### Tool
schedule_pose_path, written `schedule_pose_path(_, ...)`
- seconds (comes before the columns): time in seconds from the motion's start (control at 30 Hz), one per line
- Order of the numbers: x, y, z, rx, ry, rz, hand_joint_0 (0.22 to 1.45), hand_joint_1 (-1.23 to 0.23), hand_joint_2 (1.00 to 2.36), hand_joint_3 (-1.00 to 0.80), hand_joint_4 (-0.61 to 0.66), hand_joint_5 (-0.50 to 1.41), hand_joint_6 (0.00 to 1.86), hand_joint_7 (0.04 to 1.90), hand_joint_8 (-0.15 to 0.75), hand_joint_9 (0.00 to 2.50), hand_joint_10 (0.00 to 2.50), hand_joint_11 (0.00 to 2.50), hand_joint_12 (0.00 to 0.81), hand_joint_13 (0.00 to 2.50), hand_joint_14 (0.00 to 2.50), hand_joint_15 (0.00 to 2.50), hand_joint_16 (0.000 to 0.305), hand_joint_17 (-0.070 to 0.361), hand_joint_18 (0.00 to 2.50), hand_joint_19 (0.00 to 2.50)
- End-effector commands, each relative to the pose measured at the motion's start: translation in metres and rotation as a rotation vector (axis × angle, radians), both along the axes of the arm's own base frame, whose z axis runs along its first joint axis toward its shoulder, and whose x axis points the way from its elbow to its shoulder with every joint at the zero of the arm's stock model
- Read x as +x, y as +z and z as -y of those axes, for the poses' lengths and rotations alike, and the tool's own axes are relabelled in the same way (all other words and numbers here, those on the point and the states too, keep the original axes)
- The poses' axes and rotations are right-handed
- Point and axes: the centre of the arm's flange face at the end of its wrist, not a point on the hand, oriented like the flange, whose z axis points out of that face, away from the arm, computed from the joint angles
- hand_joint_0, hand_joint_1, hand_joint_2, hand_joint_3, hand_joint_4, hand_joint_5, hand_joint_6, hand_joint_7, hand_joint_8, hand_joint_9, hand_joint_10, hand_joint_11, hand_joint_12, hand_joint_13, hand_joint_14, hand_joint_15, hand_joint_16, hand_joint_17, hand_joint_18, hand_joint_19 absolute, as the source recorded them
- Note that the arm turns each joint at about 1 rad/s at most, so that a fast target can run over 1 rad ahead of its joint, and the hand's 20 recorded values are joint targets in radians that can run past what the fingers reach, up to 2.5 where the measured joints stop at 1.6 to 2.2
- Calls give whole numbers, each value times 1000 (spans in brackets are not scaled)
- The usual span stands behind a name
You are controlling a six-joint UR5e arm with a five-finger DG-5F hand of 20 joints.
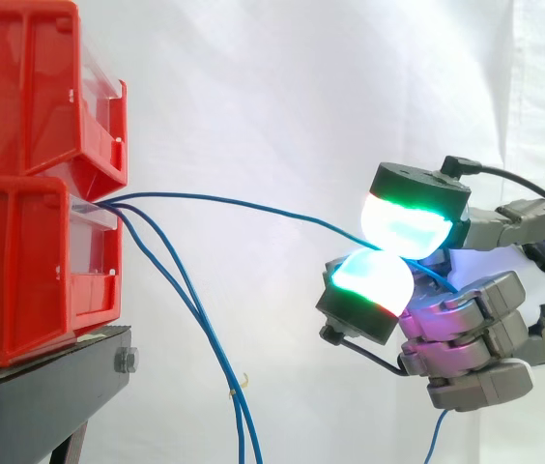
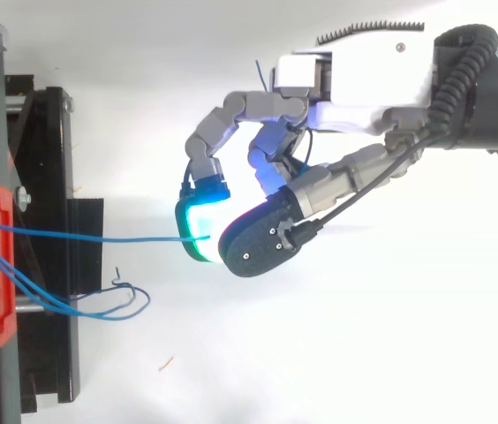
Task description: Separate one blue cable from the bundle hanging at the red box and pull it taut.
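Obstacles: two stacked red bins (image 1: 21,261) on a black stand (image 1: 41,396) close off the left side. One blue cable (image 1: 253,205) runs nearly level from the lower bin's mouth to the hand (image 1: 461,324), which pinches it between two glowing pads, so it bars the gap between bins and hand. The loose cables (image 1: 243,430) droop steeply from the same mouth, past the stand's edge.

Free room: the space above the level cable is open. A wedge between the level cable and the drooping ones is open and narrows toward the bin. In the top view, both sides of the level cable are open, except just below it near the bin, where the loose cables loop.
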Motion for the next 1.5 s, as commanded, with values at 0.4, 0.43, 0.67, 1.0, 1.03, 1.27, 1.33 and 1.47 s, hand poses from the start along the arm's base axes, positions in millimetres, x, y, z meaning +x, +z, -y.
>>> schedule_pose_path(0.4, -3, -2, -2, -5, 3, -25, 862, -849, 1022, -39, -134, -220, 963, 1003, 234, 926, 1212, 1273, 270, 672, 2344, 1158, 22, 50, 1021, 1883)
schedule_pose_path(0.43, -2, -1, -2, -5, 3, -23, 854, -853, 1021, -33, -117, -220, 963, 996, 234, 927, 1210, 1270, 267, 680, 2320, 1163, 22, 49, 1028, 1874)
schedule_pose_path(0.67, -3, -2, -2, -5, 1, -25, 850, -859, 1018, -8, -122, -212, 963, 1004, 243, 942, 1236, 1240, 273, 683, 2358, 1114, 23, 52, 1036, 1876)
schedule_pose_path(1.0, -3, -2, -2, -5, 1, -25, 850, -859, 1014, 27, -149, -204, 966, 1006, 245, 966, 1313, 1194, 265, 684, 2467, 1062, 22, 50, 1062, 1912)
schedule_pose_path(1.03, -3, -2, -2, -5, 1, -25, 851, -859, 1014, 27, -144, -204, 966, 1004, 247, 969, 1325, 1191, 268, 687, 2478, 1069, 23, 51, 1064, 1912)
schedule_pose_path(1.27, -3, -2, -2, -5, 1, -25, 850, -860, 1012, 37, -145, -202, 966, 1019, 242, 976, 1364, 1176, 264, 684, 2500, 1104, 22, 49, 1063, 1918)
schedule_pose_path(1.33, -2, -1, -2, -5, 1, -23, 851, -859, 1012, 36, -146, -201, 965, 1026, 242, 979, 1377, 1180, 263, 677, 2500, 1102, 21, 47, 1061, 1921)
schedule_pose_path(1.47, -3, -2, -2, -5, 1, -25, 853, -860, 1013, 25, -148, -203, 967, 1016, 237, 982, 1400, 1174, 258, 668, 2500, 1103, 22, 49, 1057, 1904)
